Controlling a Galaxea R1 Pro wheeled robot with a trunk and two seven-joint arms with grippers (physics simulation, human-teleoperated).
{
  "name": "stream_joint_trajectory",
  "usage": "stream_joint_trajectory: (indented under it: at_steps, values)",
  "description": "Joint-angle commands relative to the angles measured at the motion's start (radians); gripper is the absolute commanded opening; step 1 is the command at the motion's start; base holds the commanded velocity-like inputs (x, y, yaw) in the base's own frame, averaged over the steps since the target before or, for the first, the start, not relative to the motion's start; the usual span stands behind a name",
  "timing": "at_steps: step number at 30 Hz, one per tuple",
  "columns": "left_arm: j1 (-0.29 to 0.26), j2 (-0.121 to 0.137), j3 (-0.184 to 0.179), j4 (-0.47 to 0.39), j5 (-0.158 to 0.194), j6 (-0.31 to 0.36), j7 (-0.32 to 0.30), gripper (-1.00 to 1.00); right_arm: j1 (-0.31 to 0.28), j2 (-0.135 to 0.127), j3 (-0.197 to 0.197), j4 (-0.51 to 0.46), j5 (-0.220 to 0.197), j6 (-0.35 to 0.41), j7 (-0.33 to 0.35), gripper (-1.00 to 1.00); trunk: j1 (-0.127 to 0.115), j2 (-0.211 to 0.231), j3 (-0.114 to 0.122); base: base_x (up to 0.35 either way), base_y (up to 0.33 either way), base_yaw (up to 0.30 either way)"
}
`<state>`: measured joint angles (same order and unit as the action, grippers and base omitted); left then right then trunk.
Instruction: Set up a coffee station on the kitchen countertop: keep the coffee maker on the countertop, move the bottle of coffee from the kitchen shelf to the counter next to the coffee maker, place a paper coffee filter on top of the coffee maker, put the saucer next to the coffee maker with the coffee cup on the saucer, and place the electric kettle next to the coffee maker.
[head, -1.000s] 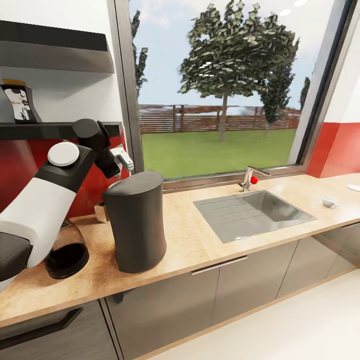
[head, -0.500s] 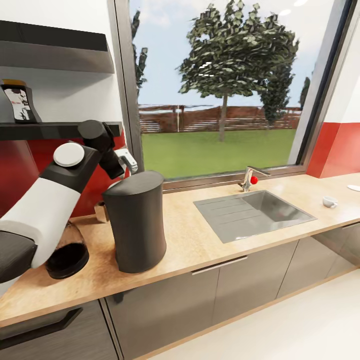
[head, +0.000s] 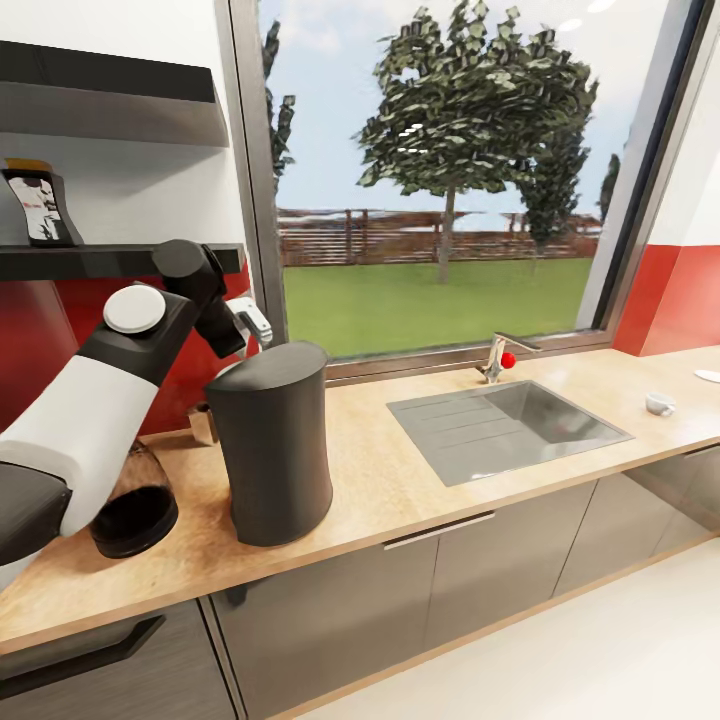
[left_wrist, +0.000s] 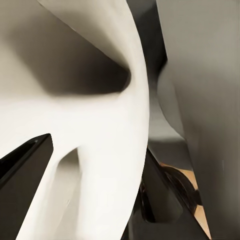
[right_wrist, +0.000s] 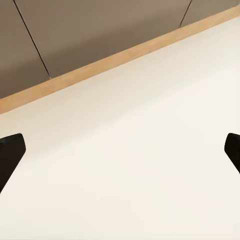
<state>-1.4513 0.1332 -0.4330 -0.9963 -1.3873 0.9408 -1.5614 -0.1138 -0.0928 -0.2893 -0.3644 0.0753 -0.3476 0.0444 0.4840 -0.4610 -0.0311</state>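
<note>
My left gripper (head: 250, 320) hangs just above and behind the sloped lid of a tall dark cylindrical appliance (head: 270, 450) on the countertop (head: 400, 490). It is shut on a white paper coffee filter (left_wrist: 75, 115), which bulges between its dark fingers (left_wrist: 25, 160). A dark, glass-bellied pot (head: 135, 505) stands under my left forearm; I cannot tell which of the two is the coffee maker. The bottle of coffee (head: 40, 205) stands on the shelf. Far right on the counter sit the white cup (head: 659, 403) and the saucer (head: 708, 375). My right gripper (right_wrist: 120, 150) is open over the floor.
A steel sink (head: 505, 425) with a red-knobbed tap (head: 497, 357) is set into the counter right of centre. A small brown cup-like object (head: 203, 422) sits against the red wall behind the tall appliance. Grey cabinet fronts (right_wrist: 100, 35) run below the counter.
My left arm nudged the filter slightly right toward the tall appliance's lid, then eased back a little. Everything else is as it was.
</note>
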Motion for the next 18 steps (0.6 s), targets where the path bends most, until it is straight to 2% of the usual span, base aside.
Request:
stream_joint_trajectory:
  at_steps: [1,12,18]
  values:
    - [-0.001,0.001,-0.003,-0.001,-0.007,0.010,-0.009,-1.00,-0.001,0.001,-0.008,0.001,0.008,-0.004,0.005,1.00,0.001,-0.002,-0.002,0.000,0.000,0.000]
    - [-0.001,0.000,-0.004,-0.001,-0.007,0.010,-0.009,-1.00,-0.001,0.001,-0.007,0.001,0.008,-0.004,0.005,1.00,0.001,-0.002,-0.002,0.000,0.000,0.000]
    - [-0.001,-0.009,-0.020,-0.008,-0.020,0.009,-0.009,-1.00,-0.001,0.001,-0.007,0.001,0.008,-0.004,0.005,1.00,0.001,-0.002,-0.002,0.000,0.000,0.000]
